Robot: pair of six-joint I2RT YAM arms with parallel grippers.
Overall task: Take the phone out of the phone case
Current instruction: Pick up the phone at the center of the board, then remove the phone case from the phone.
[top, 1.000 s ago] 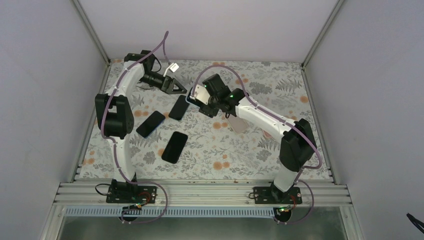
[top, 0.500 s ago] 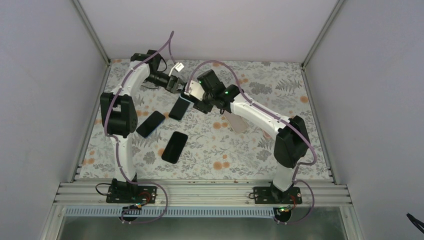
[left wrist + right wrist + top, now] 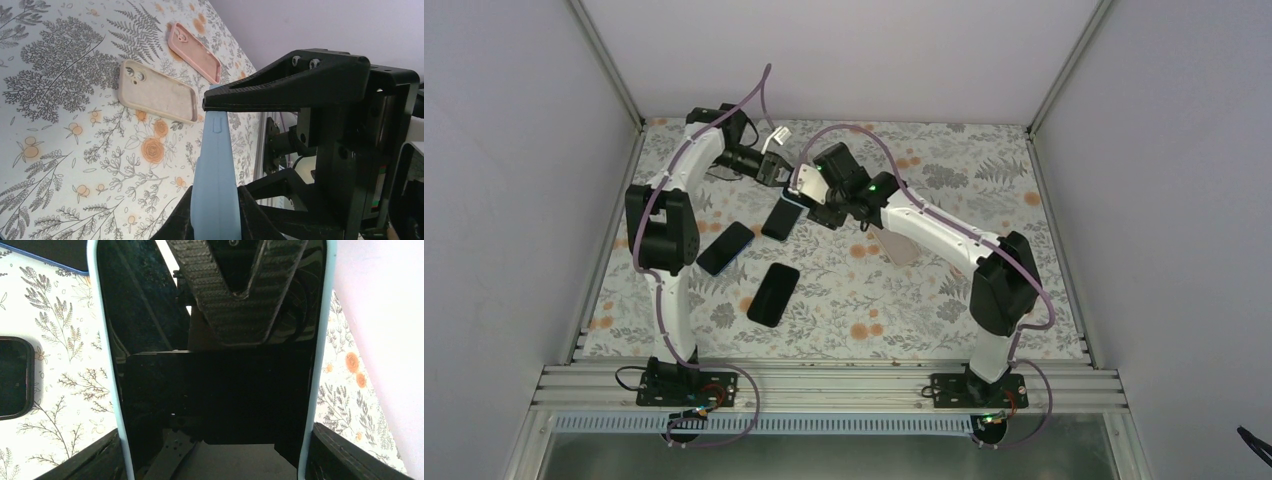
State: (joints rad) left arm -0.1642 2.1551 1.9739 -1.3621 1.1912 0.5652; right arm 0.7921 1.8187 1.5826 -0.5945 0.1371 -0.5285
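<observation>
A phone [image 3: 215, 390] with a black screen sits in a light-blue phone case [image 3: 320, 340], held in the air above the back of the table. My right gripper [image 3: 215, 460] is opening across the case's width, a finger on each long side. My left gripper [image 3: 215, 220] is shut on the case [image 3: 216, 165], which the left wrist view shows edge-on, front and back pinched. In the top view the left gripper [image 3: 780, 172] and the right gripper [image 3: 812, 198] meet at the cased phone [image 3: 795, 190]. One left finger [image 3: 235, 290] lies over the screen's far end.
Three dark phones [image 3: 781, 215] [image 3: 725, 248] [image 3: 773, 294] lie on the flowered table left of centre. A beige case [image 3: 157, 92] and a pink case [image 3: 195, 52] lie empty to the right, under the right arm. White walls enclose the table.
My left gripper has edged right to the held phone and closed on the case. The right arm has shifted the phone slightly up and left toward it.
</observation>
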